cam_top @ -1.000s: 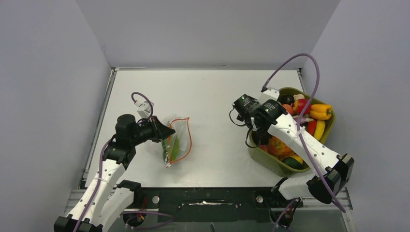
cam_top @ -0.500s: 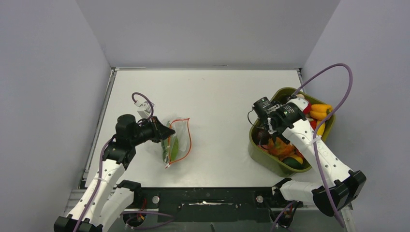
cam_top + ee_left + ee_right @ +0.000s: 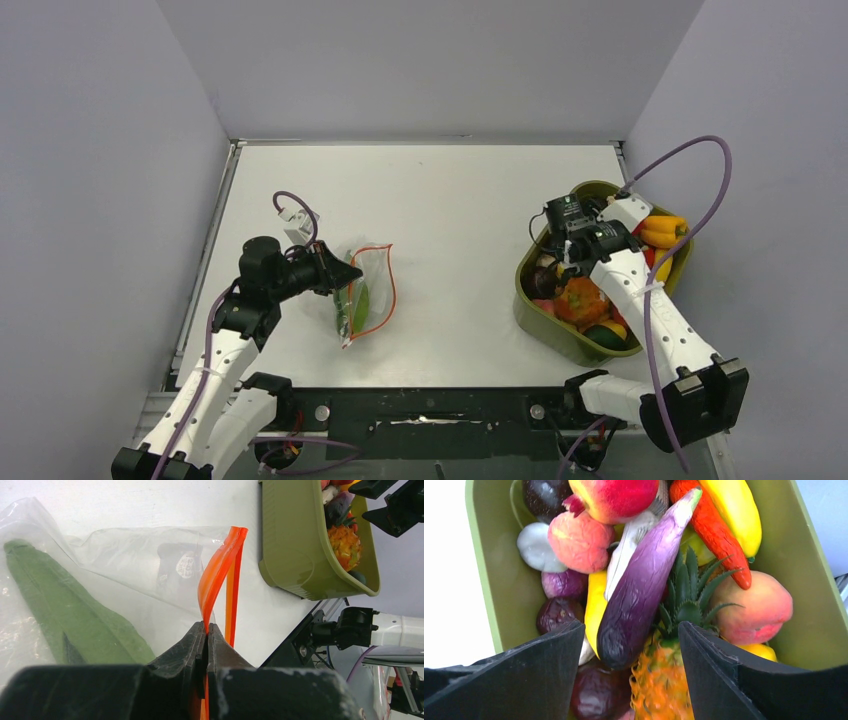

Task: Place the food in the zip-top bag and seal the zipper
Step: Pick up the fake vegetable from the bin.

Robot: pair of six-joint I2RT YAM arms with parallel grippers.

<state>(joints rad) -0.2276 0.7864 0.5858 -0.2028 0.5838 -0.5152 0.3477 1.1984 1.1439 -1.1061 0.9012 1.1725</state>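
The clear zip-top bag point(image 3: 368, 285) lies on the table left of centre, mouth held up. My left gripper point(image 3: 343, 273) point(image 3: 206, 625) is shut on one lip of the orange-red zipper point(image 3: 218, 577); the other lip hangs free beside it. Inside the bag lie a long green piece point(image 3: 65, 615) and a dark piece point(image 3: 176, 565). My right gripper point(image 3: 560, 262) point(image 3: 630, 627) stands open, pointing down into the olive tub point(image 3: 528, 300). Between its fingers point(image 3: 549, 670) are the tip of a purple eggplant point(image 3: 644, 580) and an orange pineapple point(image 3: 664, 680); the fingers are still above them.
The olive tub point(image 3: 489, 580) at the right holds several pieces: peaches point(image 3: 751, 605), a yellow banana point(image 3: 734, 510), an orange-red carrot point(image 3: 714, 530), a white mushroom point(image 3: 536, 547), dark plums point(image 3: 556, 615). The table's near edge point(image 3: 305, 625) runs just beyond the bag's mouth.
My right arm has swung rightward from the tub's left rim to over its middle, still above the food. The left gripper and the bag have stayed put.
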